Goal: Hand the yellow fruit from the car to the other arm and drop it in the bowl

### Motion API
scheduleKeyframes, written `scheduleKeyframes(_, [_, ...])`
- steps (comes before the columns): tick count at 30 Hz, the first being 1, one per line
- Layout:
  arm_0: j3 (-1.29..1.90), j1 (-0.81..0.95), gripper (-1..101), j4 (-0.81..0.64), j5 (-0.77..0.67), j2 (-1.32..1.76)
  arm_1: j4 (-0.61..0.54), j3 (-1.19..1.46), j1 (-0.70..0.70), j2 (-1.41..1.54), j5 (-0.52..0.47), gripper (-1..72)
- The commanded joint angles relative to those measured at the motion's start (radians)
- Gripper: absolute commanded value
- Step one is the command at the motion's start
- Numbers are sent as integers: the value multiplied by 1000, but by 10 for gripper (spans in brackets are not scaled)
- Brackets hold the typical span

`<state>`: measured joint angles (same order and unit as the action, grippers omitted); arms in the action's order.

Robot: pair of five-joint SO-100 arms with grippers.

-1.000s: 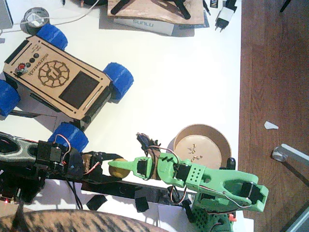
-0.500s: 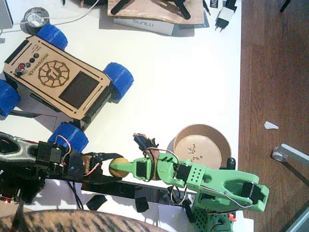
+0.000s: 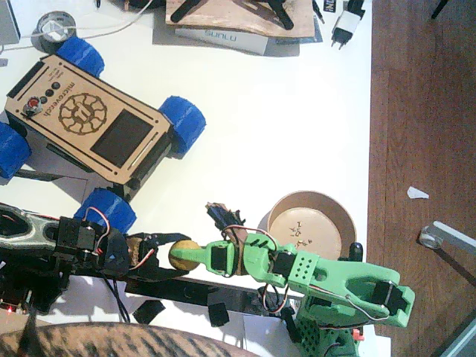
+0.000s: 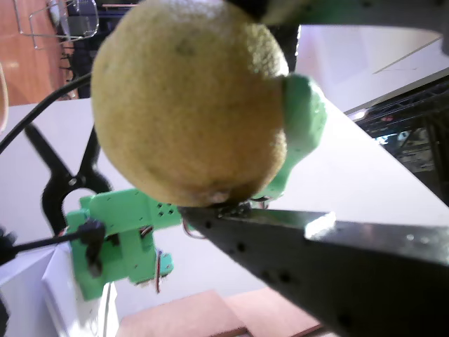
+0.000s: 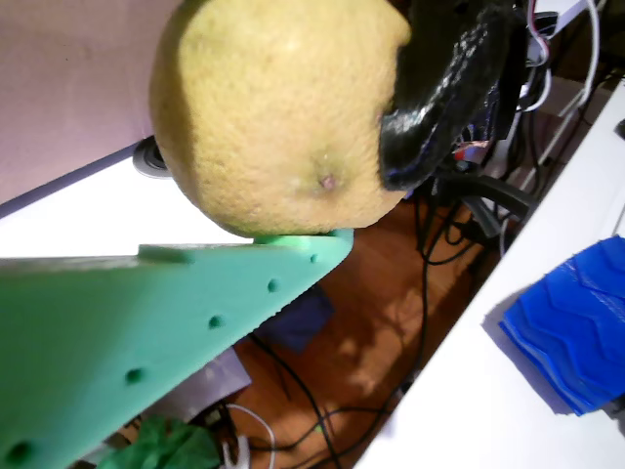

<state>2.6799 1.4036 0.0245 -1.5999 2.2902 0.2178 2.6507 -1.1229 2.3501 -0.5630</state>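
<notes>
The yellow fruit [image 3: 184,255] is a small round ball with a dull, pitted peel, faint brownish speckles and a tiny dark navel [image 5: 330,182]. It hangs above the white surface [image 3: 282,126] near the front edge, between the two arms and clear of the car [image 3: 93,123]. The black left gripper [image 3: 169,254] meets it from the left and the green right gripper [image 3: 195,256] from the right. In a wrist view a flat, perforated black jaw lies under the fruit [image 4: 189,105] and a rounded green fingertip [image 4: 303,133] presses its far side. In another wrist view a flat green jaw with small holes touches the underside of the fruit [image 5: 278,112], and a glossy black fingertip [image 5: 439,107] curls onto its right flank. Both sets of jaws look clenched on the fruit at once.

The right arm [image 3: 335,286] is bright green plastic with a perforated body, black servos and thin wires. The left arm [image 3: 67,245] is black and angular. The bowl [image 3: 311,224], round, shallow and tan wood with a pale inside, sits just behind the green arm. The car is a flat light-wood board with a dark panel, an engraved round emblem and chunky ribbed blue wheels [image 5: 571,327].
</notes>
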Motion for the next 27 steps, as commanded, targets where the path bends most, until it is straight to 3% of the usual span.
scheduleKeyframes(1, [-54,3,1,6,3,20,20,2,60,40,-34,-1])
scheduleKeyframes(3, [-54,2,60,11,3,21,31,5,91,60,-32,-1])
scheduleKeyframes(7, [-54,2,547,11,3,23,61,0,166,83,-20,-2])
scheduleKeyframes(9, [-54,2,625,12,3,25,78,-3,207,101,2,-2])
scheduleKeyframes(22, [-54,0,697,41,3,34,155,-26,483,178,80,-2])
scheduleKeyframes(27, [-55,-23,685,117,5,61,166,-48,569,112,179,-2])
